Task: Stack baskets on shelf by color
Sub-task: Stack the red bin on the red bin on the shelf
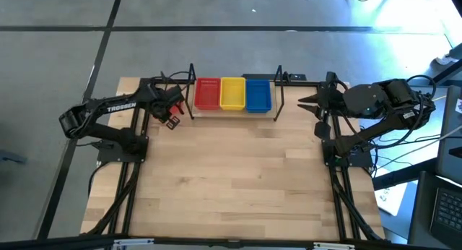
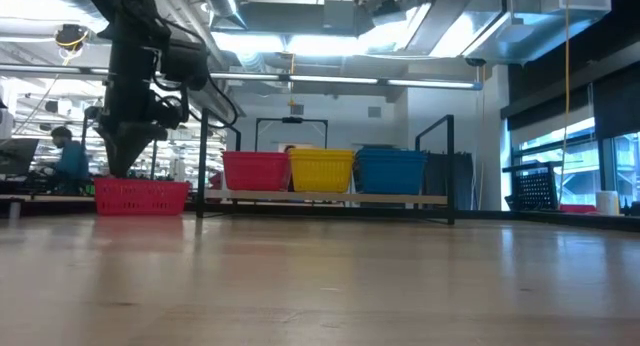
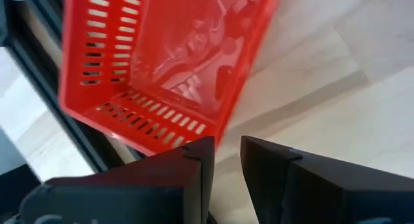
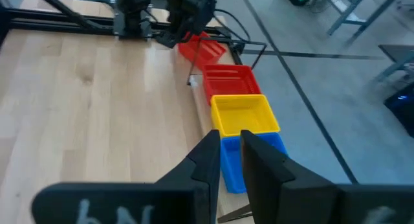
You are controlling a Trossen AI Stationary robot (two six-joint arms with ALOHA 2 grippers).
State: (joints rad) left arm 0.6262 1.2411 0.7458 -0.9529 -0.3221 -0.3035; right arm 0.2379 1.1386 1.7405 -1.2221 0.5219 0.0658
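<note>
- Three basket stacks, red (image 1: 207,93), yellow (image 1: 232,93) and blue (image 1: 258,94), sit side by side on the shelf (image 1: 234,110); the right gripper (image 1: 306,101) waits beside them, fingers narrowly apart, empty.
- Level view: a loose red basket (image 2: 141,196) rests on the table beneath the left gripper (image 2: 125,164).
- Left wrist: fingers narrowly apart, just clear of its rim; I'd pinch one wall squarely before lifting.
</note>
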